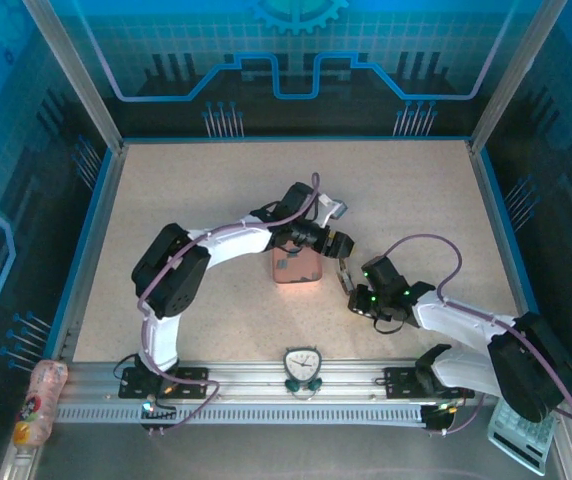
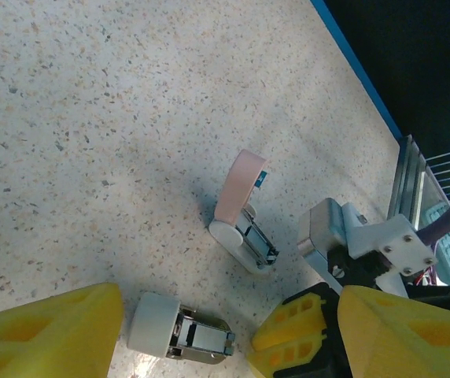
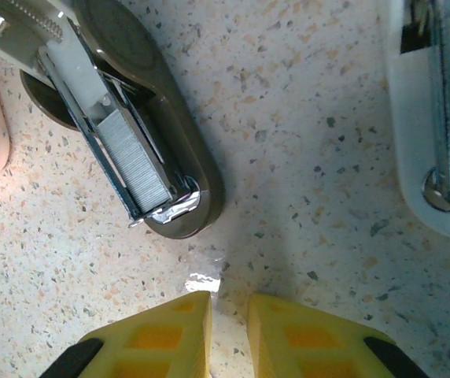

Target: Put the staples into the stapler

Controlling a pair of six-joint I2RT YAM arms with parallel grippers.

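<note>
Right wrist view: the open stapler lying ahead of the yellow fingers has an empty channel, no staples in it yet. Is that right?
Not quite. In the right wrist view the open stapler ahead of the yellow fingers already has a strip of staples lying in its channel.

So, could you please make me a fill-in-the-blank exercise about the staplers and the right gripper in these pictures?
1. In the left wrist view, the raised lid of the open stapler is ___ in colour.
2. In the right wrist view, the strip of staples sits inside an open ___.
3. The right gripper hangs over the table, its fingers almost closed, and it holds ___.

Missing words: pink; stapler; nothing.
</note>
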